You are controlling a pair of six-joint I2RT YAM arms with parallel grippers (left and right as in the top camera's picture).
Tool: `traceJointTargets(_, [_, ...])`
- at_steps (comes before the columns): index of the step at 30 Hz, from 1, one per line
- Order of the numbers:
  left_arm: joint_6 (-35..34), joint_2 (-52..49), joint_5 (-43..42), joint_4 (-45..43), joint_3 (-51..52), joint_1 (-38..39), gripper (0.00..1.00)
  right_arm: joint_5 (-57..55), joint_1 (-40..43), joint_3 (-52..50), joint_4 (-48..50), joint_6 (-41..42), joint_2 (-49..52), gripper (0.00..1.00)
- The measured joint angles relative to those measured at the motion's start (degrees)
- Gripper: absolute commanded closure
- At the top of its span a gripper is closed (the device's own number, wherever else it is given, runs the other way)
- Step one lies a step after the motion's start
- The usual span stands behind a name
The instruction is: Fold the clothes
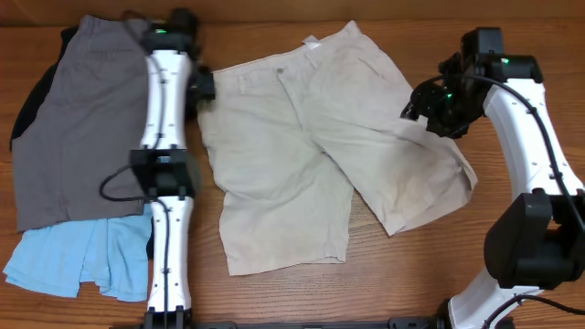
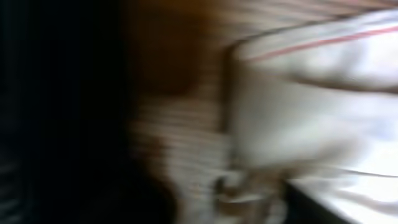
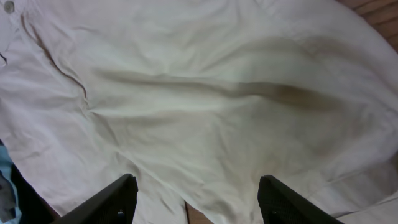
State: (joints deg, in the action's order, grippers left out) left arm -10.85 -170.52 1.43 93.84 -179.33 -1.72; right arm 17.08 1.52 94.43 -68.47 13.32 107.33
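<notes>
Wooden table (image 1: 402, 283) bears spread khaki shorts (image 1: 292, 155); right gripper (image 3: 197, 182) gapes above them.

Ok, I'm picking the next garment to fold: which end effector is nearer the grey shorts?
Left. The left end effector sits between the grey shorts and the khaki shorts' waistband. The right end effector is over the khaki shorts' far leg.

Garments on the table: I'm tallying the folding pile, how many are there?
4: khaki shorts spread at centre; grey shorts at left; light-blue shorts poking out below them; a black garment at the grey shorts' left edge. Others may hide beneath.
</notes>
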Motion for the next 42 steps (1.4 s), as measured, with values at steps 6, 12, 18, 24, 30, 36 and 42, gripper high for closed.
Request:
traceJointTargets(6, [0.76,0.72,-8.50,1.60,-0.31,-2.54,0.00,-0.09,-3.26,-0.35,1.18,0.24,0.00,0.30])
traceJointTargets(12, [2.03,6.14,-12.74,1.68,0.11,-2.49,0.00,-0.46,-9.25,-0.83,3.61,0.17,0.44,0.27])
traceJointTargets(18, [2.27,21.73,-13.70,-0.39,0.13,-2.40,0.00,-1.49,-16.28,-0.96,7.19,0.15,6.73,0.25])
traceJointTargets(24, [4.22,35.10,-14.03,-0.11,-0.42,-2.40,0.00,-1.90,-18.05,-1.68,7.32,0.85,14.51,0.25])
traceJointTargets(30, [8.04,35.78,-14.34,2.25,-0.37,-2.40,0.00,-2.62,-17.73,-2.19,7.43,1.95,17.22,0.25])
traceJointTargets(36, [9.84,34.84,-14.34,2.84,-0.28,-2.40,0.00,-4.26,-17.73,-3.87,9.25,3.82,16.59,0.24])
traceJointTargets(42, [11.93,34.84,-14.34,2.84,-0.28,-2.40,0.00,-4.11,-15.85,-8.50,14.78,4.90,14.05,0.23])
